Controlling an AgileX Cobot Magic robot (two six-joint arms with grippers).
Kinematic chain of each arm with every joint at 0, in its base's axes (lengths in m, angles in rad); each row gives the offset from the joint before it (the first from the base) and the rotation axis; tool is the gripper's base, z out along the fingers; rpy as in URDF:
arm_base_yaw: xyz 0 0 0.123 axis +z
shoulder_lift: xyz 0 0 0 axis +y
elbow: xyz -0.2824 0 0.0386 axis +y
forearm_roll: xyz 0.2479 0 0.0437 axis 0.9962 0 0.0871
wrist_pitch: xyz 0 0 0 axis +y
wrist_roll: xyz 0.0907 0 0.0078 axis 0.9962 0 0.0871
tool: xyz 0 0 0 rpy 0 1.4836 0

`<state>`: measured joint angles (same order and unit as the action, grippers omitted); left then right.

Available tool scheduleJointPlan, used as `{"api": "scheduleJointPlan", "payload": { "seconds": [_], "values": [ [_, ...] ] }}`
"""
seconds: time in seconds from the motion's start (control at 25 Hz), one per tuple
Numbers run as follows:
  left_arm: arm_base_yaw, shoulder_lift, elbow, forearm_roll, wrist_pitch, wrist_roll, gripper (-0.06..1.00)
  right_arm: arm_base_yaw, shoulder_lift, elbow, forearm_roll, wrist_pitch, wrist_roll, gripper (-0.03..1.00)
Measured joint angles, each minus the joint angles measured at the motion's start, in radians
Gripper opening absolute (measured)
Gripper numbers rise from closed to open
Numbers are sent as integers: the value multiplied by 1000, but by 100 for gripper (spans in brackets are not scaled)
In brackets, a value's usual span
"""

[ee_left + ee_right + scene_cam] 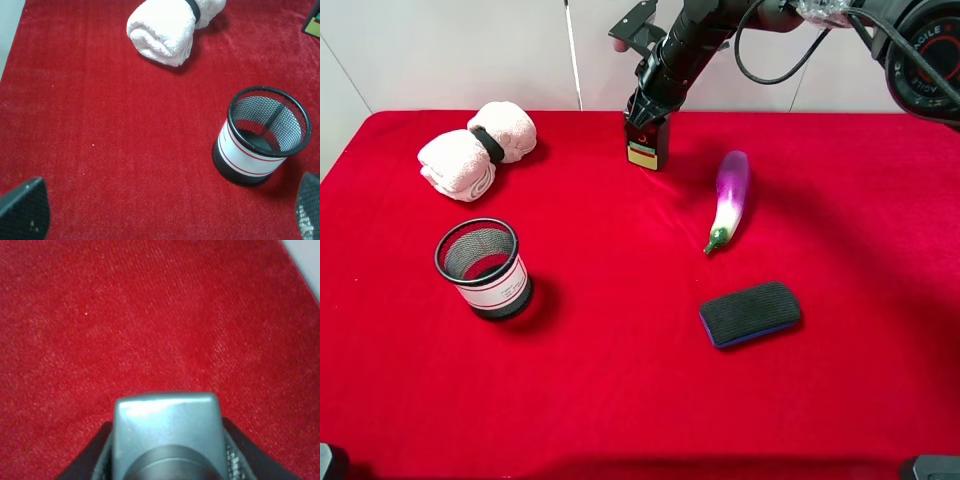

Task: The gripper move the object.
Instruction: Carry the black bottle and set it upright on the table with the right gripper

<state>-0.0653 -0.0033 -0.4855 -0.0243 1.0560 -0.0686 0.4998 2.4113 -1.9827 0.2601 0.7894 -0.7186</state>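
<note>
My black right gripper [645, 116] pinches the small dark squarish pump bottle [647, 150], standing at the red cloth's [620, 390] far edge. I think it's hard, light, maybe slippery - so hold its flat sides.

Red, green, cream label on bottle [645, 150]; purple eggplant [732, 195]; red cloth [620, 400].

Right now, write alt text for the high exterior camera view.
The right gripper grips the top of a small dark pump bottle at the back of a red table. A purple eggplant and black eraser pad lie on the view's right; a mesh cup and rolled white towels sit on its left.
</note>
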Motion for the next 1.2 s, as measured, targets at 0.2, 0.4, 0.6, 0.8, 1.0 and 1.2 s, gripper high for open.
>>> {"api": "scheduleJointPlan", "payload": {
  "seconds": [0.2,0.4,0.6,0.8,1.0,1.2],
  "values": [
    [0,0,0,0,0,0,98,0,3,-4,3,5,0,30],
    [0,0,0,0,0,0,98,0,3,-4,3,7,0,30],
    [0,0,0,0,0,0,98,0,-4,-7,3,15,-1,30],
    [0,0,0,0,0,0,98,0,-4,-35,5,87,-1,29],
    [0,0,0,0,0,0,98,0,-8,-40,8,150,-1,29],
    [0,0,0,0,0,0,98,0,-32,-37,-14,216,0,29]
  ]
}}
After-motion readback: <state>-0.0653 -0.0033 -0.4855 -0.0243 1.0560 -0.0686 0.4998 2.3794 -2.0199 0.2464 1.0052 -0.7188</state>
